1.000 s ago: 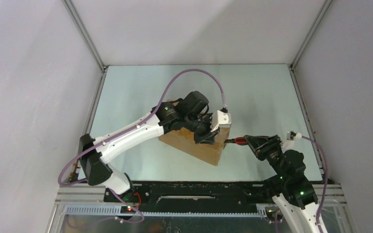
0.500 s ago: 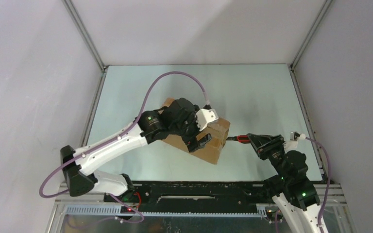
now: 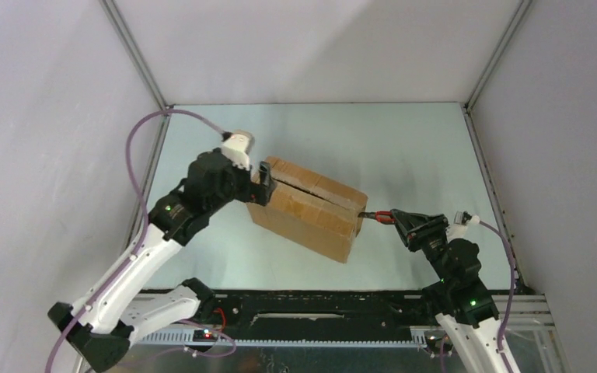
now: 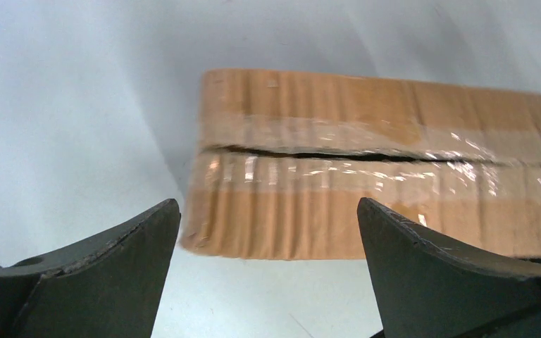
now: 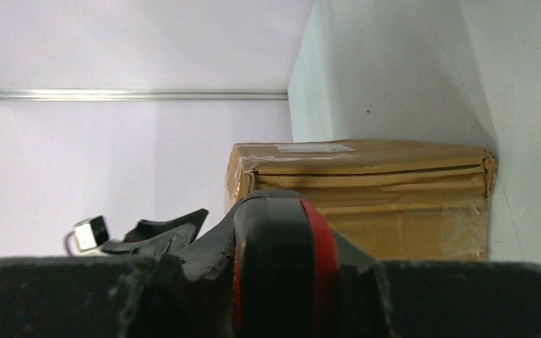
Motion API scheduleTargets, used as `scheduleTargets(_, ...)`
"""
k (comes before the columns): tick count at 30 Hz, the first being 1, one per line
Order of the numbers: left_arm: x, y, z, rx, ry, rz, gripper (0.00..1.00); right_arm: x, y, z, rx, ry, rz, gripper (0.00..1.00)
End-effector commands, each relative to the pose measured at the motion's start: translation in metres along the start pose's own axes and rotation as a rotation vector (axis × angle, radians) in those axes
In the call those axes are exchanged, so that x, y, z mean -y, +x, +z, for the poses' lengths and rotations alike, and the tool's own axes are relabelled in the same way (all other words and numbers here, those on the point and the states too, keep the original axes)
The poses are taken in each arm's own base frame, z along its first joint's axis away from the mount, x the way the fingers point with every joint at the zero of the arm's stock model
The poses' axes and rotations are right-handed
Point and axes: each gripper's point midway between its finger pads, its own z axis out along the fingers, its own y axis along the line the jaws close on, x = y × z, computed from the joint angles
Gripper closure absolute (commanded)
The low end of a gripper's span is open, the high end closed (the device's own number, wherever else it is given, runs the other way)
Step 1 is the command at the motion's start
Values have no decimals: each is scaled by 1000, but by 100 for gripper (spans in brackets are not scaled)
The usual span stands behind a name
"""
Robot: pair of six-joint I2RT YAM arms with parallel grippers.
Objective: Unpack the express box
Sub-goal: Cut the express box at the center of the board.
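We see the express box (image 3: 311, 210), a brown oblong carton, lying flat near the middle of the table (image 3: 404, 148). From above, its long edges run from 10 o'clock to 4 o'clock. A dark slit follows the flap seam (image 4: 310, 153) along its top.

At the box's 10 o'clock end sits the left gripper (image 3: 265, 183), fingers spread fully wide and holding nothing. It is just beside the carton's short edge, and we cannot tell whether they touch. At the 4 o'clock end the right gripper (image 3: 398, 219) is clamped on a red-handled tool (image 3: 381, 217), whose dark tip meets the box's end.

Pale, slightly glossy table shows on every side of the box, widest toward 12 and 2 o'clock. White walls (image 3: 319, 47) with metal corner rails (image 3: 136, 54) close in the table at 9, 12 and 3 o'clock.

Only the left wrist view shows the shiny clear tape (image 4: 366, 169) crinkled across the seam. Only the right wrist view shows a small white label (image 5: 310, 148) on the carton.
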Motion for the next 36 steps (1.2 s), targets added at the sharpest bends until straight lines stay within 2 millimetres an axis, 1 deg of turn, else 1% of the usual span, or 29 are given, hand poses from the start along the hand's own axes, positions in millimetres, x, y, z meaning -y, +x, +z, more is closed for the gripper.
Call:
scheduleTargets(1,-28,19,6,-15,-67,-315,0,-50,-7,-19,29,-207,32,100)
scheduleTargets(2,-35,26,8,-29,-81,-347,0,-50,-7,-19,31,-209,36,100)
scheduleTargets(3,-31,31,11,-44,-47,-368,0,-50,-6,-19,27,-204,38,100)
scheduleTargets(5,-32,38,16,-58,-31,-393,0,-48,-6,-20,24,-188,34,100)
scheduleTargets(12,-24,44,33,-42,71,-477,0,-44,-2,-22,3,-167,33,100)
scheduleTargets(17,-24,61,42,-76,61,-542,0,-43,-8,-31,37,-120,-19,100)
scheduleTargets(19,-26,68,43,-76,35,-593,0,-36,-7,-31,34,-89,-17,100)
scheduleTargets(21,-27,77,42,-68,11,-673,0,-35,-7,-31,33,-87,-15,100)
scheduleTargets(24,-32,89,38,-30,-39,-809,0,-42,-8,-32,36,-114,-14,100)
scheduleTargets(26,-36,89,32,8,-62,-854,1,-44,-14,-32,74,-116,-17,100)
scheduleTargets(30,-42,87,23,30,-106,-876,3,-43,-19,-27,100,-121,-12,100)
scheduleTargets(33,-44,86,21,22,-128,-867,5,-46,-17,-23,89,-156,12,100)
scheduleTargets(36,-47,83,19,25,-143,-860,7,-48,-22,-29,117,-137,-7,100)
